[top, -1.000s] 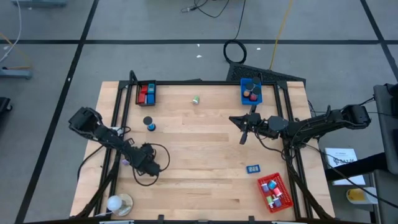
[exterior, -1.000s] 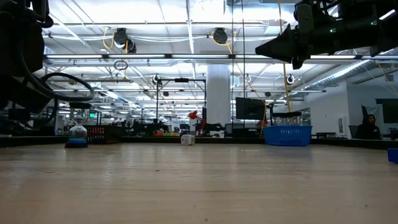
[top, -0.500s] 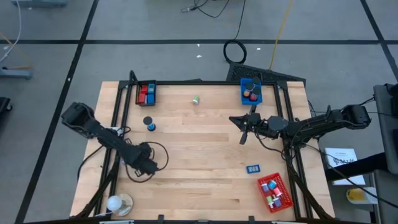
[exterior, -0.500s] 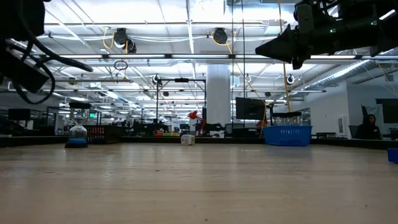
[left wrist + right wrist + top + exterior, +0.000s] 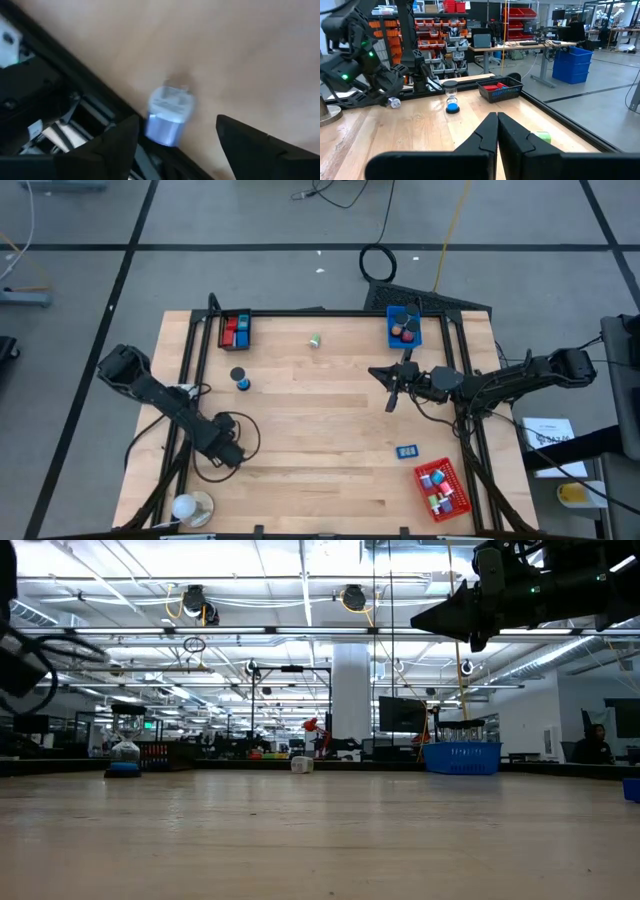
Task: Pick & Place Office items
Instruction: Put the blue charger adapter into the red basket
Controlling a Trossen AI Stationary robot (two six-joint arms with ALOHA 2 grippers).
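A small white and lavender plug adapter lies on the wood next to the black frame rail at the table's left side; it also shows in the right wrist view [image 5: 395,102]. My left gripper [image 5: 226,451] is open above it, and its two fingers [image 5: 117,147] stand on either side of the adapter without touching it. My right gripper [image 5: 394,392] is shut and empty, held above the table right of centre. A green item [image 5: 315,340], a blue one [image 5: 407,451] and a sand timer with a blue base [image 5: 242,380] lie loose on the table.
A black tray [image 5: 235,330] holding red and blue items stands at the far left, a blue tray [image 5: 403,328] at the far right, a red tray [image 5: 442,488] with several items at the near right. A round white and tan object [image 5: 190,507] sits at the near left corner.
My left gripper has gone toward the table's left and near edges and has drawn out to the left of the low view. My right arm has kept still.
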